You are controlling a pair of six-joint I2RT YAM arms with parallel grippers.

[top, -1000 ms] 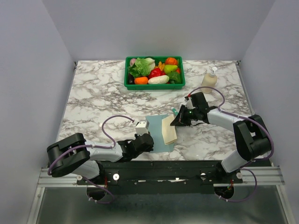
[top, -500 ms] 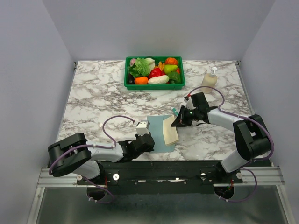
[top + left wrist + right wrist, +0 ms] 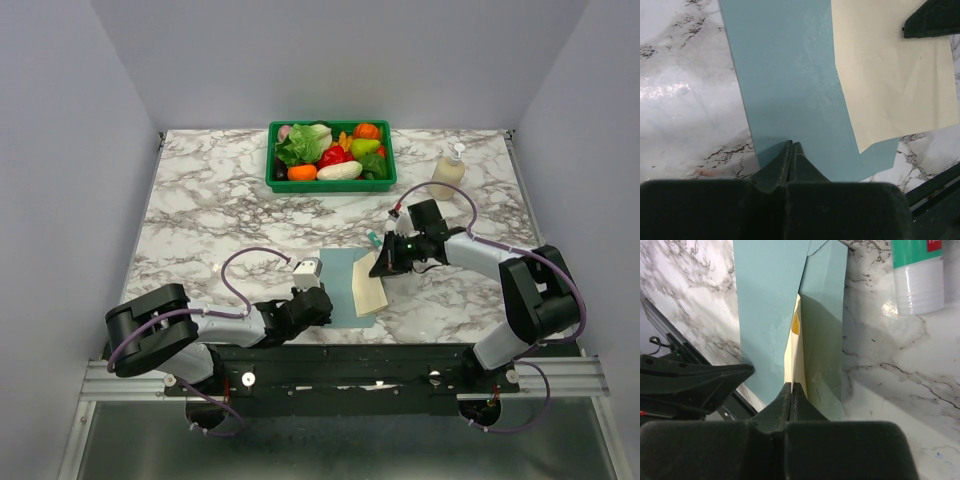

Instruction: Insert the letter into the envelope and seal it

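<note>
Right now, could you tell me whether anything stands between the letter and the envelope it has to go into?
Nothing visible does. The letter, pinched by the right gripper, lies against the envelope beside its raised flap; the left gripper presses down on the envelope's near-left part. The white-and-green tube lies off to the side.

Envelope point(image 3: 785, 75): muted teal, flat on worktop near front edge, approx. centre. Near-left part held down under L hand point(image 3: 792, 145), fingers closed. Flap on the right side is lifted, tilted up off the body.

Letter point(image 3: 890, 80): cream sheet, faint creases, lying over envelope's right part; one corner overhangs onto the marble. Far edge sits btw. envelope body and raised flap, pinched in R hand point(image 3: 791, 386).
</note>
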